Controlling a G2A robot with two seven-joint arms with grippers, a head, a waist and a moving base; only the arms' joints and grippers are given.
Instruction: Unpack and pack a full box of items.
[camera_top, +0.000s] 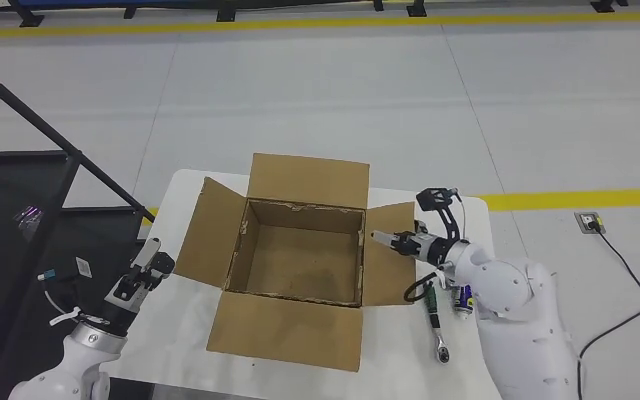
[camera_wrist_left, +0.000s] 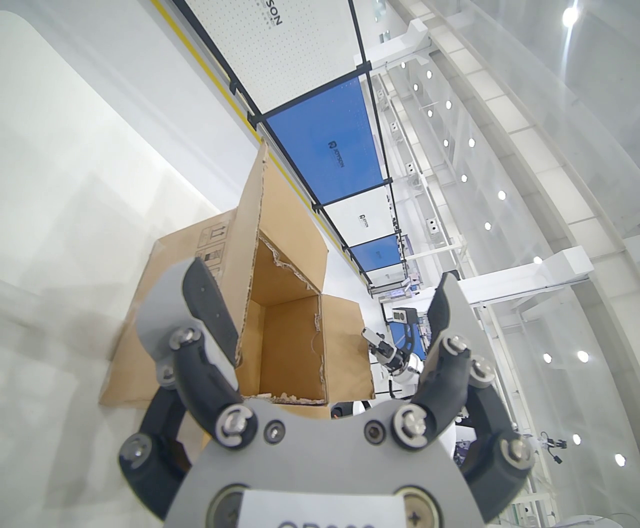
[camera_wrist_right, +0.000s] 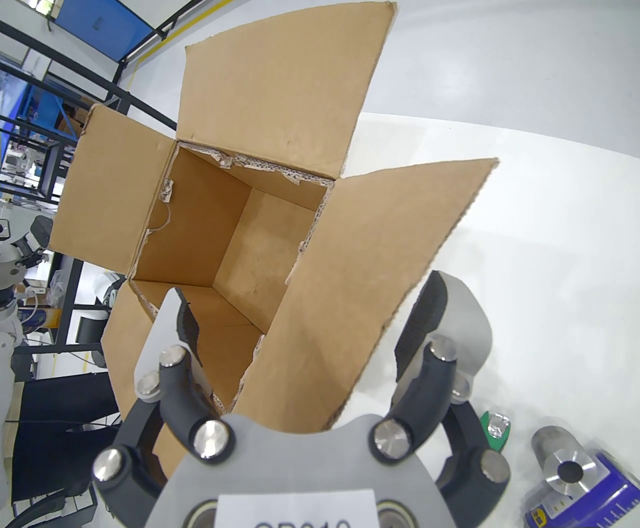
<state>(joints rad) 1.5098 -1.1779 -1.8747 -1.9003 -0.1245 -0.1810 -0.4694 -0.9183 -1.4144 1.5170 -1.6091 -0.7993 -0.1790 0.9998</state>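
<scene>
Top view shows the cardboard box (camera_top: 300, 262) empty, flaps open, in the middle of the surface (camera_top: 395, 345). Unpacking seems finished. The right gripper (camera_top: 378, 238) and the left gripper (camera_top: 158, 258) have jaws released. Packing probably starts with the ratchet wrench (camera_top: 436, 325) near the right arm.

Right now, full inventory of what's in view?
cardboard box: 1, brown, mid-table, four flaps open, nothing visible inside
ratchet wrench: 1, green-black handle and metal head, on the table beside the box's right flap
cylinder part: 1, silver and blue, on the table next to the ratchet wrench
table: 1, white, under everything
left gripper: 1, grey-black, open, off the box's left flap
right gripper: 1, grey-black, open, at the box's right flap
</scene>
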